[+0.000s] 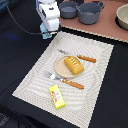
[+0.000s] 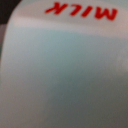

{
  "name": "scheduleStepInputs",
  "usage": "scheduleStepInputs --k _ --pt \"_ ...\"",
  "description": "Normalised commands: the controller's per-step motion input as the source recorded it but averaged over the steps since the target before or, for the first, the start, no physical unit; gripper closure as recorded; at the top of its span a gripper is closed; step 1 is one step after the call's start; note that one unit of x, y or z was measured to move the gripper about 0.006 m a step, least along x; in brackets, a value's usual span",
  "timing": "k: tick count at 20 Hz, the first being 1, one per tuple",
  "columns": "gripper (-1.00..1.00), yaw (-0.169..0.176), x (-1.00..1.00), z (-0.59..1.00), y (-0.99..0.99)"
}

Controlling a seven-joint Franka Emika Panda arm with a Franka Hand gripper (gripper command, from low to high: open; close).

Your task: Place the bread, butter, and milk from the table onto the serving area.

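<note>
**Milk at the tool, bread and butter on the placemat**

Exterior view: The black worktop (image 1: 20, 55) carries the pale beige striped serving area (image 1: 97, 75). On it sits a round tan plate (image 1: 61, 65) with the orange-brown bread (image 1: 73, 64) lying on top. An orange-handled knife (image 1: 86, 58) rests just beside the plate on the far side, and an orange-handled fork (image 1: 67, 81) lies on the near side. The bright-yellow butter (image 1: 57, 96) lies flat on the mat near its front edge, well apart from the plate. The white arm reaches down at the mat's far corner on the exterior view's left, and its tool (image 1: 48, 34) sits low there. A pale-blue patch under it looks like the milk (image 1: 47, 35), mostly hidden by the tool; whether it rests on the mat or just off its edge cannot be told. Beyond the mat, a pinkish-brown board (image 1: 107, 25) holds grey pots (image 1: 90, 12).

Wrist view: The milk (image 2: 60, 75) fills almost the whole picture, a blurred pale-blue face with red "MILK" lettering seen upside down. The fingers are not visible here, so whether the tool is clamped on the carton or spread wide cannot be told.
</note>
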Motion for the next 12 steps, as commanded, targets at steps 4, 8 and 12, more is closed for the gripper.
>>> scheduleStepInputs --k 4,8,12 --pt "1.00 -0.076 0.49 0.76 0.02" --pt "1.00 -0.097 0.81 1.00 0.03" --pt "1.00 -0.084 0.90 0.97 0.01"
